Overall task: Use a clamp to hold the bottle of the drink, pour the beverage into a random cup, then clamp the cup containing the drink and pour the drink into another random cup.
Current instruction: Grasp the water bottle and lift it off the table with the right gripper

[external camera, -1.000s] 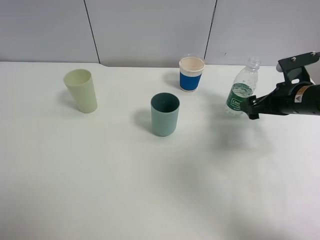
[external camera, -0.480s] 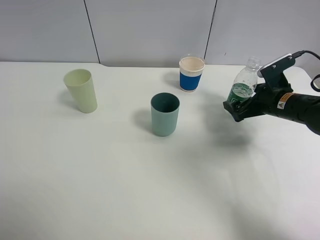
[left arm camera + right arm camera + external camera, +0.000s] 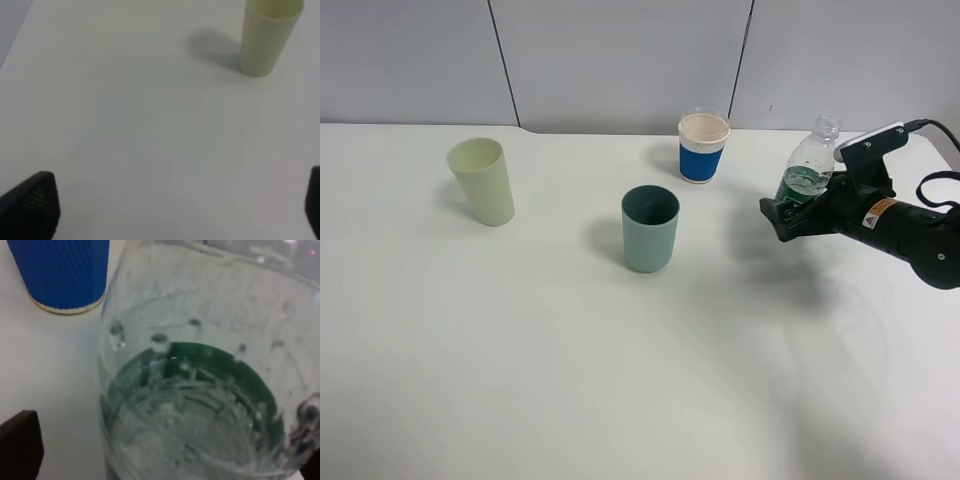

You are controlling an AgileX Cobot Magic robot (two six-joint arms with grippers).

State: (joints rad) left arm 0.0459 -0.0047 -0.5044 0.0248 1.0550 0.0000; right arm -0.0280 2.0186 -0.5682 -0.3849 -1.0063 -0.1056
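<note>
1 bottle (image 3: 812, 158) stands inside the right claw (image 3: 782, 216).

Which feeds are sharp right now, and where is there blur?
Exterior high: sharp, evenly lit, soft shadow left of the teal cup. Left wrist: soft focus, pale yellow-green cup fuzzy-edged. Right wrist: bottle too close, blurred, fills the frame.

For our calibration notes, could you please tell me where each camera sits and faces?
Exterior high: above the table, facing down toward the back wall; right arm shows.
Left wrist: on the left arm, looking down at the table; left fingers show, spread wide.
Right wrist: on the right arm, close on the bottle; right fingers flank it.
Shared: exterior high and left wrist see the yellow-green cup; exterior high and right wrist, the bottle and blue-banded cup.
</note>
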